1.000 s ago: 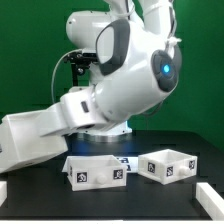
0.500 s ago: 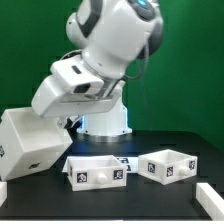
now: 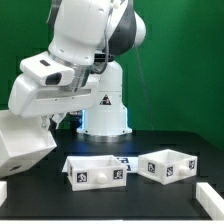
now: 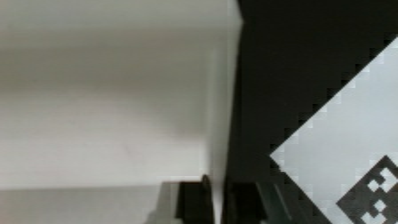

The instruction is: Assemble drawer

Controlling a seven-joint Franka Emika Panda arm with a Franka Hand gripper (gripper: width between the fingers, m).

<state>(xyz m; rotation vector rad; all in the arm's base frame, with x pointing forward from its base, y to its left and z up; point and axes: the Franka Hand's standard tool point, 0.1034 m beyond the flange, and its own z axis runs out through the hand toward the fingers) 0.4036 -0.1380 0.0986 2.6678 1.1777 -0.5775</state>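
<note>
The drawer lies in parts. Its large white boxy housing hangs tilted above the table at the exterior view's left, carried by the arm. In the wrist view a white wall of the housing fills most of the picture, and my gripper is shut on its thin edge, with one dark finger on each side. Two small open-top trays with square tags stand on the black table, one in the middle and one toward the exterior view's right. In the exterior view the fingers show at the housing's top edge.
The arm's white base stands behind the trays. The marker board lies between the trays. White blocks sit at the table's front corners. A white tagged surface shows beyond the housing in the wrist view.
The arm has swung toward the exterior view's left and risen. The housing has turned with it and now hangs more steeply tilted at the far left. The trays have not moved.
</note>
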